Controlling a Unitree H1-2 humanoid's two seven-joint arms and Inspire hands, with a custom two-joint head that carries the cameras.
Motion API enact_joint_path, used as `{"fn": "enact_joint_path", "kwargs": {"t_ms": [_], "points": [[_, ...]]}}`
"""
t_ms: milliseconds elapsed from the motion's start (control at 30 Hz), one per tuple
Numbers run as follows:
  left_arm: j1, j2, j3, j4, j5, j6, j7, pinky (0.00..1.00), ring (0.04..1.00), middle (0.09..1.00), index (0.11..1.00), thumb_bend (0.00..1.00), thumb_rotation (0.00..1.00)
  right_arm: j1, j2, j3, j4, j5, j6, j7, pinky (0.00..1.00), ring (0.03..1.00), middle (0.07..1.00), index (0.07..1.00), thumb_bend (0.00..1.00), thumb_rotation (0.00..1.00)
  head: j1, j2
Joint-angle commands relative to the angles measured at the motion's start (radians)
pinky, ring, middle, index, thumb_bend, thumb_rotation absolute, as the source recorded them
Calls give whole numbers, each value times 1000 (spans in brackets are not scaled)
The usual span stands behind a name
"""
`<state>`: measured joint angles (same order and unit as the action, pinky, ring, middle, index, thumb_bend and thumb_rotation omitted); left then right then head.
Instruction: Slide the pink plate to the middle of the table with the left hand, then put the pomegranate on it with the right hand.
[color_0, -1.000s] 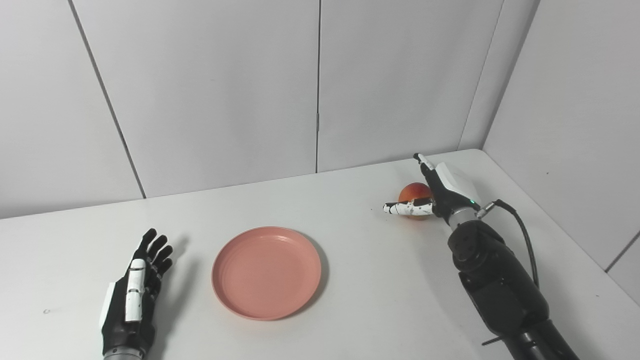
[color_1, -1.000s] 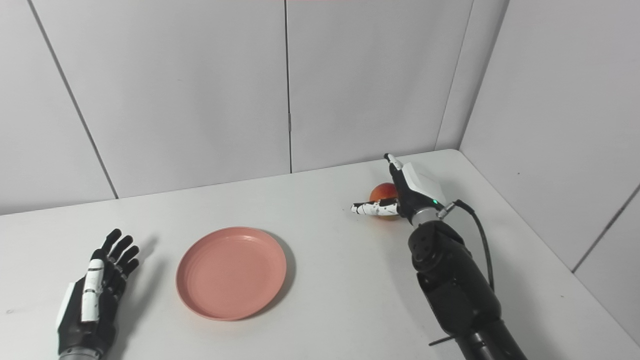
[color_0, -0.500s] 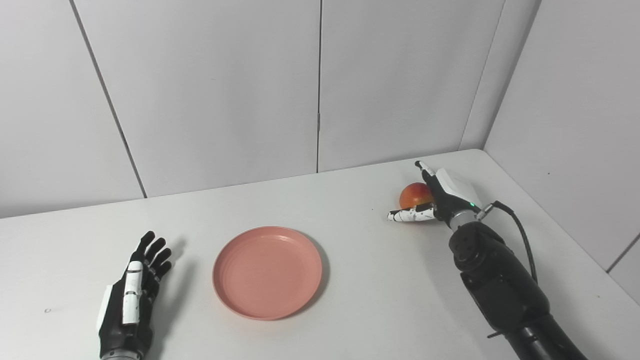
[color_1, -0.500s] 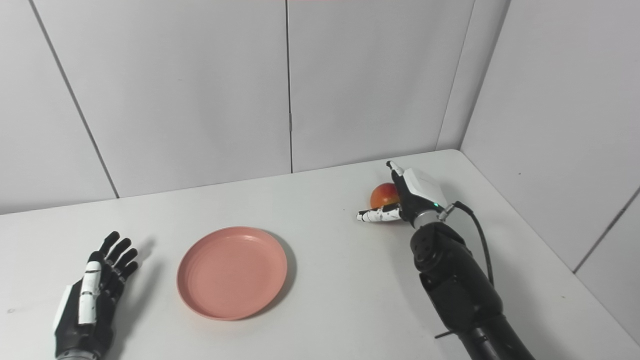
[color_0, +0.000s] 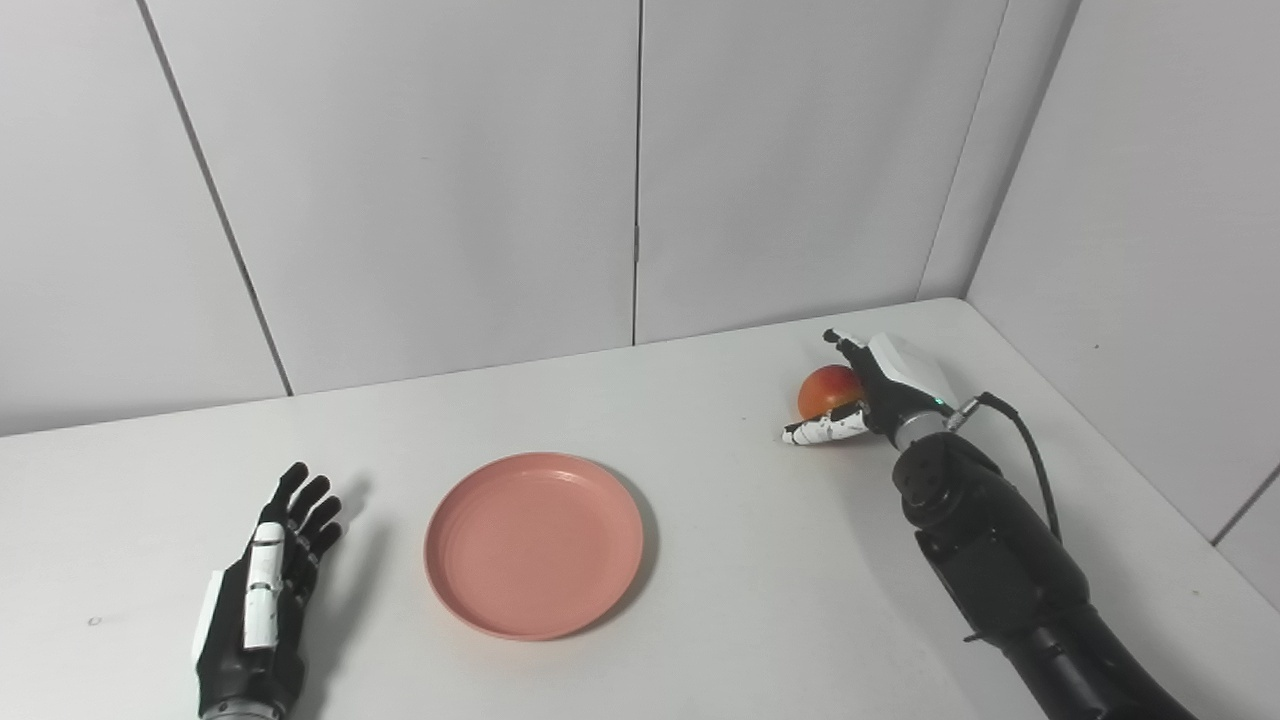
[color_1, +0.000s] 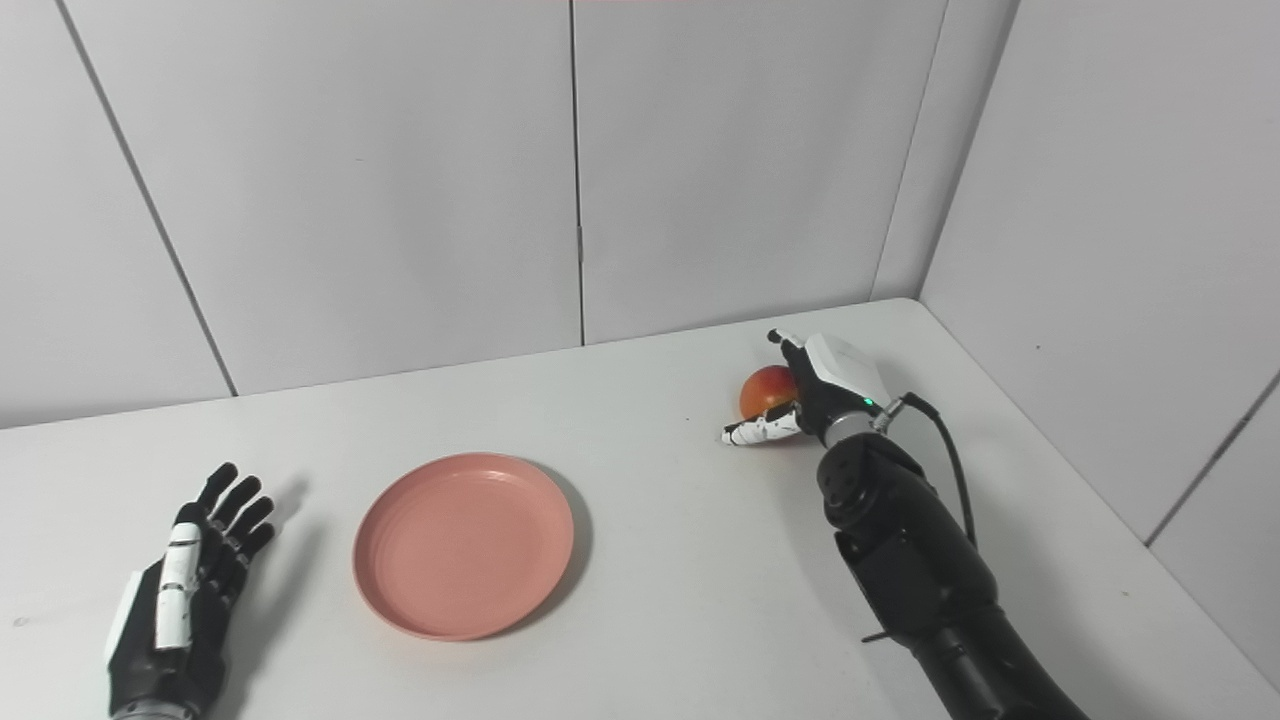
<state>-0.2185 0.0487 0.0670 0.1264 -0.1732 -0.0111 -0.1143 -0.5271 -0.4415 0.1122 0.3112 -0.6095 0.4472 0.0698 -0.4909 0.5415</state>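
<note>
The pink plate (color_0: 534, 544) lies flat near the middle of the white table (color_0: 700, 600), empty. A red-orange pomegranate (color_0: 826, 389) sits on the table at the back right. My right hand (color_0: 885, 392) is beside it on its right, open, with the thumb stretched along the table in front of the fruit and the fingers reaching past its top. The fruit is partly hidden by the hand. My left hand (color_0: 262, 610) rests on the table left of the plate, open, fingers apart, a hand's width from the rim.
White wall panels (color_0: 640, 170) close the table at the back and on the right. A black cable (color_0: 1030, 465) loops off the right wrist.
The right hand has dropped lower and closer around the pomegranate, thumb now near the table in front of it. The left hand has drawn back slightly toward me. The plate has not moved.
</note>
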Motion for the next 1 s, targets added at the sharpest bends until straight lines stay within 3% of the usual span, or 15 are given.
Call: {"fn": "enact_joint_path", "kwargs": {"t_ms": [0,133,367,467,533,567,600,667,733,967], "points": [[-10,0,0,-15,-11,-15,-6,915,906,922,905,369,1000,-55,-28,-4,-3,-8,-42,-43,646,767,815,833,1000,223,1,0],[-11,0,-1,-11,-6,-17,-5,919,905,920,904,366,1000,-68,-21,-3,29,8,-62,-69,518,649,707,775,979,183,2,0],[-10,1,-4,-13,1,-16,-3,917,903,916,900,373,1000,-102,-17,25,108,9,-81,-85,599,690,733,718,943,139,6,3],[-12,-1,-4,-13,3,-15,0,916,901,913,899,377,1000,-109,-22,42,133,-2,-97,-103,567,659,695,669,905,78,10,2],[-13,0,-5,-10,3,-17,-1,915,901,915,901,377,1000,-107,-22,40,135,3,-108,-121,539,630,671,623,850,35,11,2],[-13,0,-5,-9,2,-18,-2,914,901,916,902,376,1000,-106,-21,37,135,8,-113,-130,532,624,655,544,655,90,11,2],[-13,1,-5,-8,4,-19,-2,914,901,916,902,376,1000,-101,-20,29,128,14,-121,-142,529,622,650,517,589,109,13,1],[-13,1,-6,-5,5,-21,-2,910,898,913,901,376,1000,-94,-19,20,116,27,-133,-158,382,468,490,510,543,28,14,0],[-14,1,-6,-4,3,-22,-4,910,899,914,903,374,1000,-88,-22,14,95,37,-134,-161,326,402,439,515,527,4,15,0],[-15,-6,-8,0,3,-26,-2,906,899,915,901,375,1000,-61,-29,-20,-60,43,-102,-150,415,488,487,491,527,0,30,-5]]}}
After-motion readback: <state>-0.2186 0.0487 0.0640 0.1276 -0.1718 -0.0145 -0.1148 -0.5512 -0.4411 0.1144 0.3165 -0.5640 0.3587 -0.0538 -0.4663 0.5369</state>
